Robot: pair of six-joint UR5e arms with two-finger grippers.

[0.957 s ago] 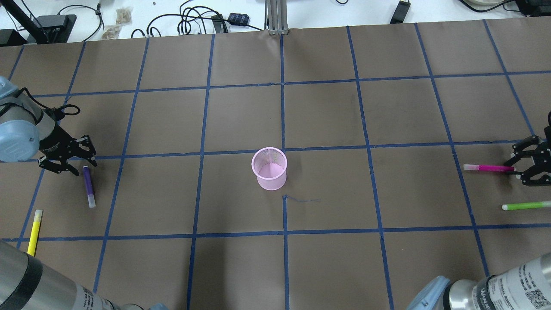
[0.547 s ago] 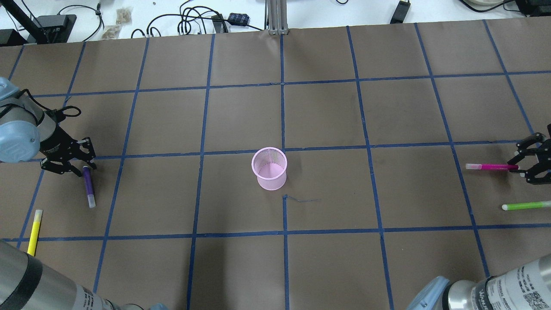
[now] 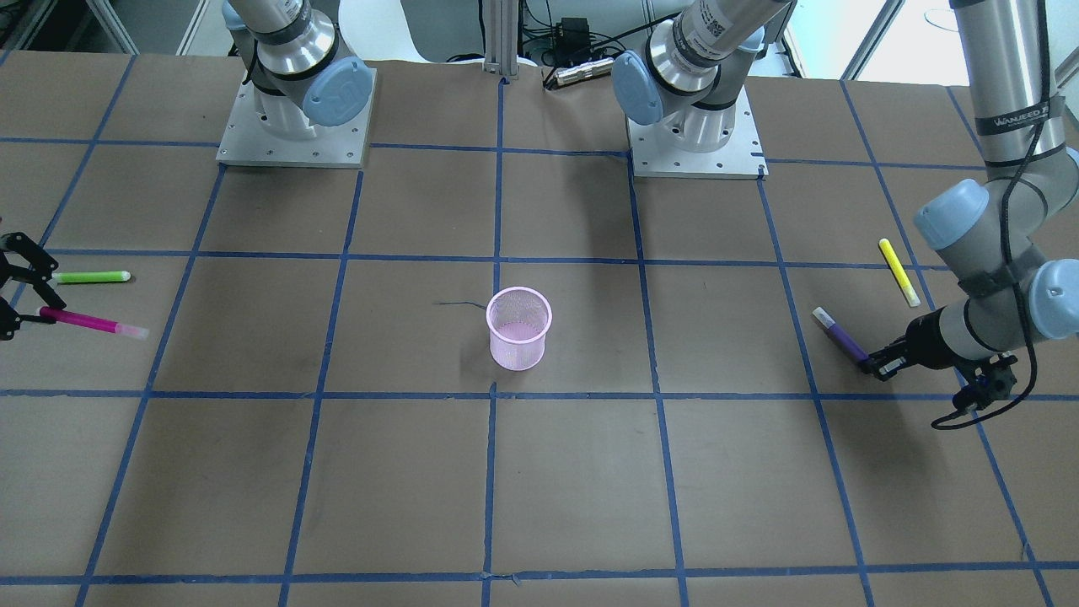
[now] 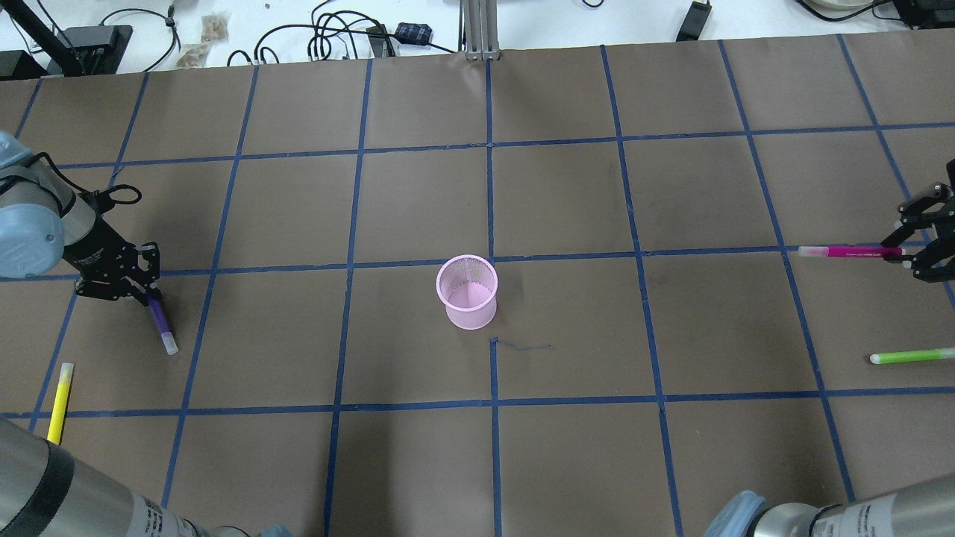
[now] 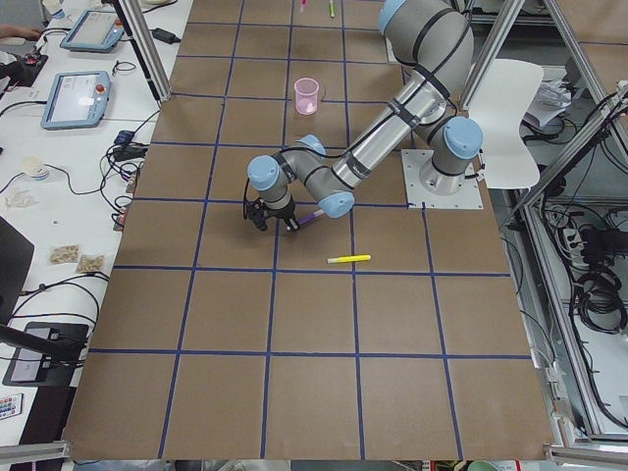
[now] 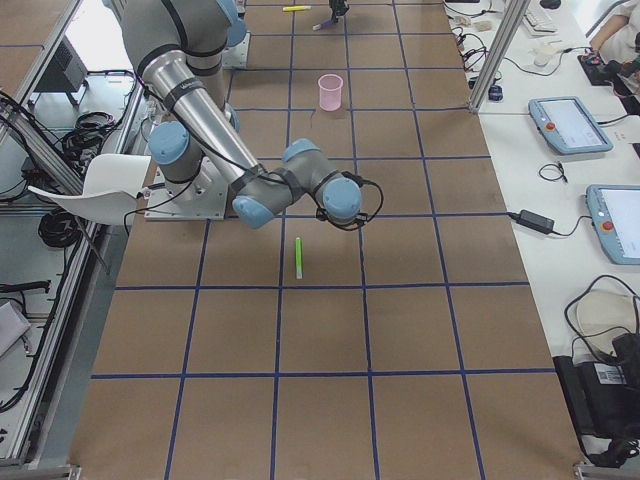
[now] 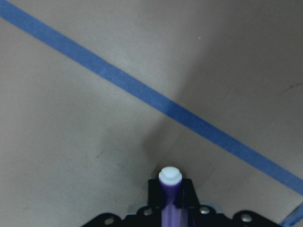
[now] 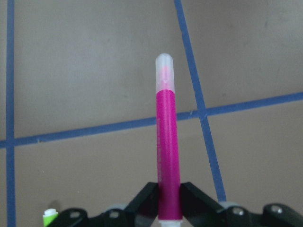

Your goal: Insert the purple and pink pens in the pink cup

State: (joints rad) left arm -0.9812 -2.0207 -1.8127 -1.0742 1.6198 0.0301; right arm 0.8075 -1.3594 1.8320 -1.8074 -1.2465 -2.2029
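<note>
The pink mesh cup (image 4: 467,292) stands upright mid-table, also in the front view (image 3: 518,329). My left gripper (image 4: 151,300) is shut on one end of the purple pen (image 4: 162,322), which tilts with its white cap pointing away from the fingers. The left wrist view shows the pen (image 7: 170,198) clamped between the jaws. My right gripper (image 4: 904,253) at the far right is shut on the end of the pink pen (image 4: 850,252), holding it level and pointing toward the cup. The right wrist view shows this pen (image 8: 168,151) above the paper.
A yellow pen (image 4: 60,403) lies near the table's near-left edge, below my left gripper. A green pen (image 4: 914,356) lies at the right, nearer the robot than the pink pen. Brown paper with blue tape lines (image 4: 490,201) covers the table. Cables lie beyond the far edge.
My left gripper has closed on the purple pen's end and swung it slightly. My right gripper has closed on the pink pen and carried it up and away from the green pen.
</note>
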